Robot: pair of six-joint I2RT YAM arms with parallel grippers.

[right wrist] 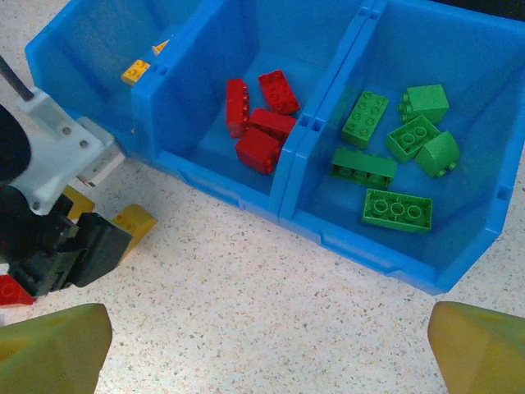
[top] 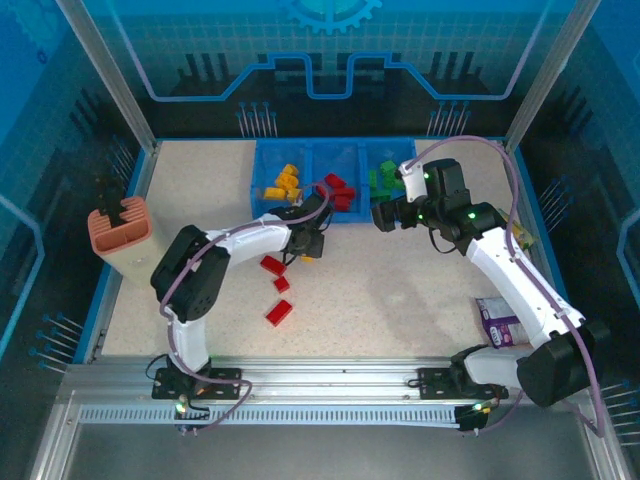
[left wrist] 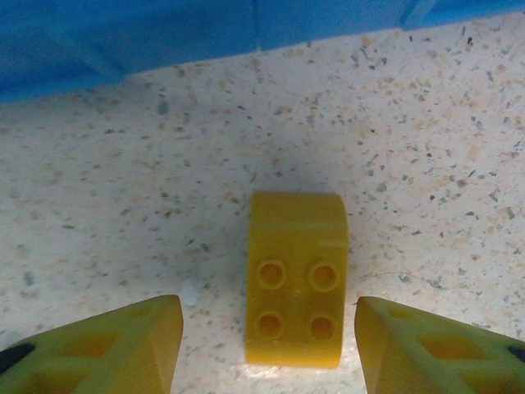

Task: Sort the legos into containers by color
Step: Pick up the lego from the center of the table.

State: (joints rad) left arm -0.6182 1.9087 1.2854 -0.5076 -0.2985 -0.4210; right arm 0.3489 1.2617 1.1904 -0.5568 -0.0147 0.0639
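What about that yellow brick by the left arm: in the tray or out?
Out. The yellow brick lies on the speckled table, short of the blue tray, between the open left fingers.

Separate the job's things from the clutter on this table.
Job: divided blue plastic tray; yellow studded plastic brick; three loose red plastic bricks; green plastic bricks already binned.
Clutter: salmon-pink plastic holder; purple snack packet.

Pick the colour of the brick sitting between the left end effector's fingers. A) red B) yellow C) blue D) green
B: the left wrist view shows a yellow brick lying on the table, framed by the open left end effector.
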